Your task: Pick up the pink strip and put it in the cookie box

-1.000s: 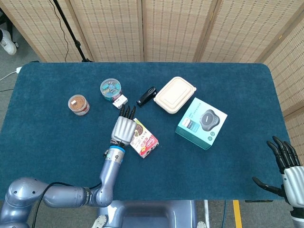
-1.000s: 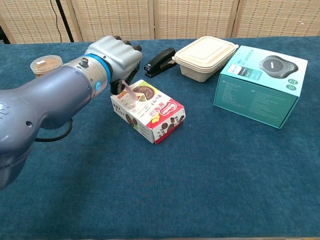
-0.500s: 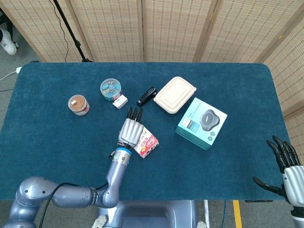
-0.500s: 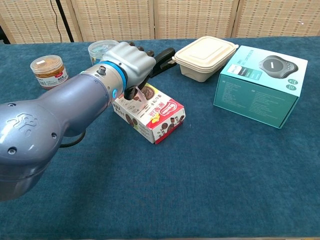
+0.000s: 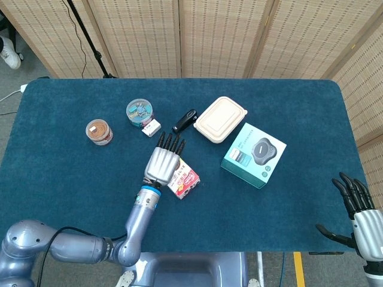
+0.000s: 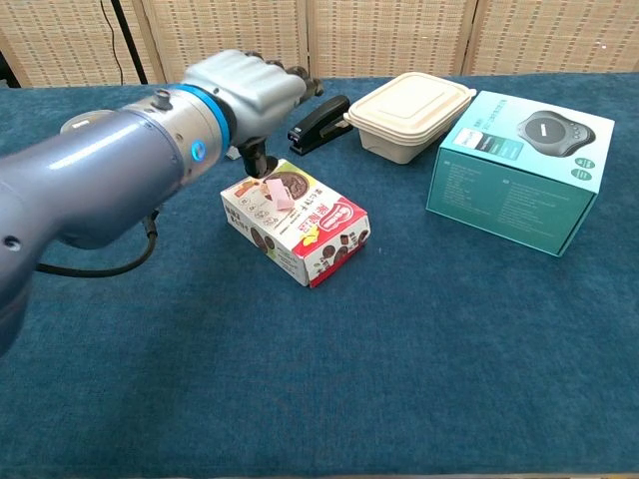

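Note:
The cookie box (image 6: 312,236) lies on the blue cloth left of centre, red and white with cookies printed on it. The pink strip (image 6: 278,193) rests flat on the box's top face near its back end. My left hand (image 6: 245,92) hovers just above and behind the strip, its thumb tip close to the strip without clearly touching it. In the head view the left hand (image 5: 163,162) has its fingers stretched out over the cookie box (image 5: 188,180) and hides the strip. My right hand (image 5: 358,206) hangs off the table's front right corner, fingers spread and empty.
A teal carton (image 6: 519,170) sits to the right, a beige lunch box (image 6: 409,112) behind it, and a black stapler (image 6: 319,123) just beyond the cookie box. Two small jars (image 5: 99,131) (image 5: 139,112) and a small white item (image 5: 152,127) stand at the back left.
The left hand lifted and drew back from over the box. The pink strip, earlier hanging from its fingers, now lies on the box top.

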Action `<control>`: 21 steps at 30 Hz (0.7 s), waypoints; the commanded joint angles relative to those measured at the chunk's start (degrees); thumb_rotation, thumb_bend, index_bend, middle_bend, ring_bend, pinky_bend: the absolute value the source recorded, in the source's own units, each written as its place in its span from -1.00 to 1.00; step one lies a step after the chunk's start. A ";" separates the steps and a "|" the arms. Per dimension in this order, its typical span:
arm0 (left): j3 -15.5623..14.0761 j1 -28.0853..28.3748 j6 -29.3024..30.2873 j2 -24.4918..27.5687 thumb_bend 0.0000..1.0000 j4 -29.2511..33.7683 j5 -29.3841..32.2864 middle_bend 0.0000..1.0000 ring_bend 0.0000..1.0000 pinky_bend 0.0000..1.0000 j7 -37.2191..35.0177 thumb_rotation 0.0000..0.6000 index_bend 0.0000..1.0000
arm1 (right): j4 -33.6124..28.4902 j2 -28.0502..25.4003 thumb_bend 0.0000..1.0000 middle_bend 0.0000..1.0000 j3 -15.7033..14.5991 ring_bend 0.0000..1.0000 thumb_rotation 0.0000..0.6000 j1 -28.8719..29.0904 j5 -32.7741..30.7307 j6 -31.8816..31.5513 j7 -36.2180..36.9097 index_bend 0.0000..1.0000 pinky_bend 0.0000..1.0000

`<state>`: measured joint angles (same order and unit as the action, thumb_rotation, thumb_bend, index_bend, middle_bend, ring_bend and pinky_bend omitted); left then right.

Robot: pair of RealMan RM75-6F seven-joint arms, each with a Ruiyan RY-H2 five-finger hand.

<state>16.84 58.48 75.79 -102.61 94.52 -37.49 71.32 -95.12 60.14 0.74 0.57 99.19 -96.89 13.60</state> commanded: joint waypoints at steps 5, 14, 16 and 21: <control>-4.01 -9.78 0.39 16.89 -0.55 13.52 -9.96 -1.00 -1.00 -1.00 -15.58 1.00 -1.00 | 0.57 0.76 -1.00 -1.00 -0.20 -1.00 1.00 0.85 0.55 1.87 -3.73 -1.00 -1.00; -8.73 -20.01 0.43 32.20 -0.56 16.73 -21.66 -1.00 -1.00 -1.00 -35.25 1.00 -1.00 | 0.49 3.02 -1.00 -1.00 0.24 -1.00 1.00 2.84 0.88 5.79 -13.46 -1.00 -1.00; -9.49 -22.71 1.34 34.48 -0.55 16.87 -23.55 -1.00 -1.00 -1.00 -40.68 1.00 -1.00 | 0.19 3.19 -1.00 -1.00 0.55 -1.00 1.00 3.58 1.13 6.85 -16.32 -1.00 -1.00; -12.04 -28.68 3.67 38.36 -0.49 18.28 -26.66 -1.00 -1.00 -1.00 -49.82 1.00 -1.00 | -2.21 2.42 -0.97 -1.00 1.23 -1.00 1.00 5.31 2.38 8.73 -21.77 -1.00 -1.00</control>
<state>6.82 33.47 77.84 -67.08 111.60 -61.55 25.59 -96.12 62.89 1.58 4.91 100.83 -89.22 -6.28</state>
